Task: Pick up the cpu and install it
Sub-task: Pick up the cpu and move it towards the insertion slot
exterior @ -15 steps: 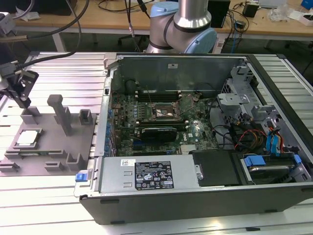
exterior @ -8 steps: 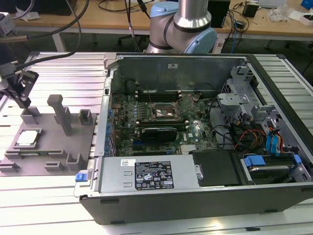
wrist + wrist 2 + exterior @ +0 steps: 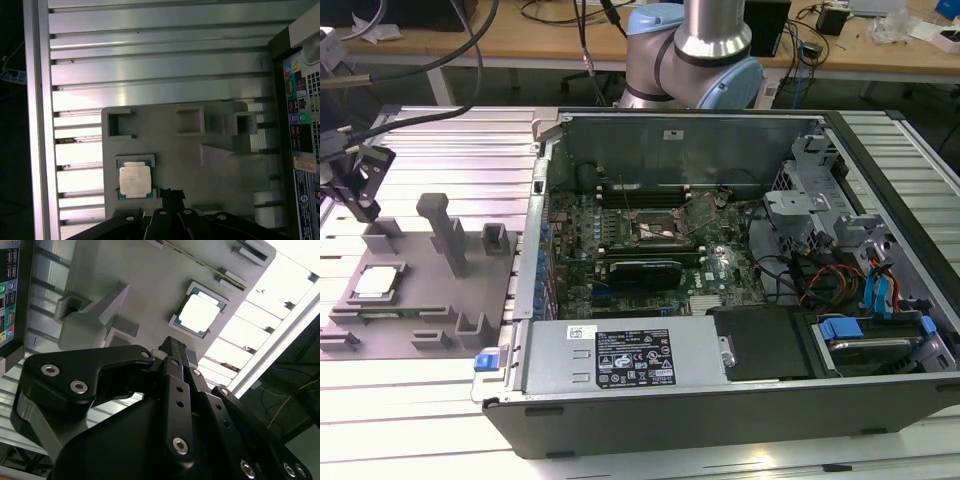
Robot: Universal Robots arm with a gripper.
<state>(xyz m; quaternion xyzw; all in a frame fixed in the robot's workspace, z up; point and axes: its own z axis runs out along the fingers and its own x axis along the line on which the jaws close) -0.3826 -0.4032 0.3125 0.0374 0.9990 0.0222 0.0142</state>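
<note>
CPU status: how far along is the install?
Done: nothing yet. The cpu lies in its pocket on the grey fixture. In hand: the tool hangs above the fixture, close to the cpu, not touching it. Left: the pickup, and seating it in the motherboard socket inside the open computer case.

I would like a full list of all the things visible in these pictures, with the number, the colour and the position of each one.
cpu: one, silver-white top, lying in a recess of the fixture, not held.
fixture: one, grey, on the table, at the exterior view's left of the computer case.
computer case: one, dark outside, open, on the table.
motherboard: one, green, inside the case.
power supply: one, silver with a label, along the case's near wall.
table: one, silver, slatted.
arm: one, silver and light blue, behind the case.
hand: one, black, over the fixture, close to the cpu.
</note>
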